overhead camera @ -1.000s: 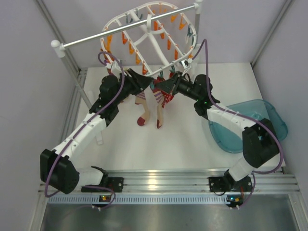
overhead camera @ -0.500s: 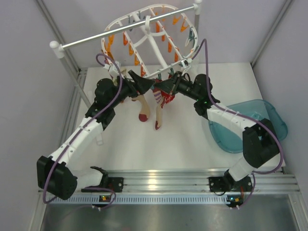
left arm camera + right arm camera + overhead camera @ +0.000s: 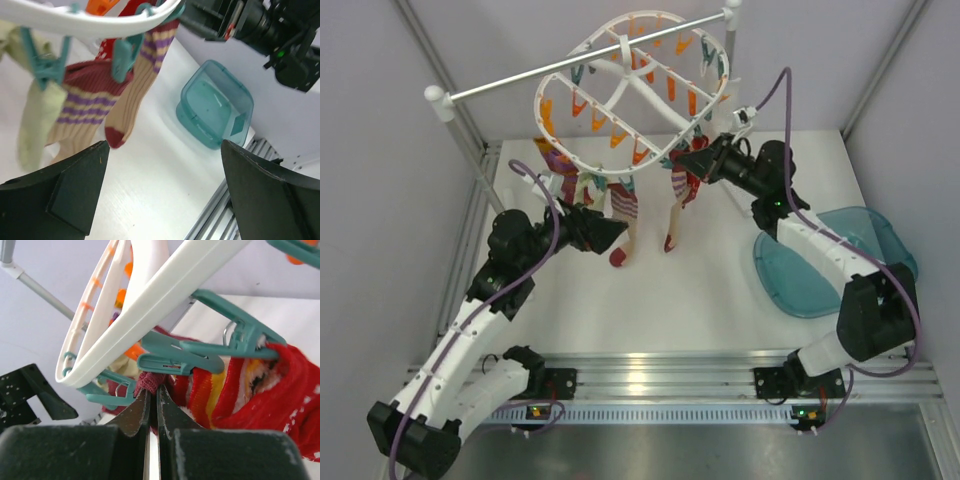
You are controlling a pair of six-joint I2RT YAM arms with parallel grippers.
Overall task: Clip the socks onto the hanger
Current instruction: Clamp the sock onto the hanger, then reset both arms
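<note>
The white oval hanger [image 3: 582, 62] hangs from the metal rail, with orange and teal clips along it. Two beige socks with purple-striped bands, maroon cuffs and red toes hang below its near rim. One sock [image 3: 623, 213] [image 3: 75, 110] is held by a teal clip [image 3: 121, 54]. My right gripper [image 3: 690, 160] [image 3: 152, 390] is shut on the maroon cuff [image 3: 152, 380] of the other sock [image 3: 678, 205] [image 3: 134, 95], right under a teal clip [image 3: 180, 360]; I cannot tell whether that clip grips it. My left gripper [image 3: 613, 232] [image 3: 164, 150] is wide open and empty, below and in front of the socks.
A red patterned sock [image 3: 260, 390] hangs from a teal clip [image 3: 235, 337] beside the held cuff. A pale yellow-green sock [image 3: 35, 117] hangs at the left. The metal rail [image 3: 520, 78] on white posts spans the back. A teal bin [image 3: 840, 255] [image 3: 215, 107] sits at the right.
My left gripper has drawn back from the hanger toward the near left. The hanger has swung and tilted. My right gripper has moved right with its sock.
</note>
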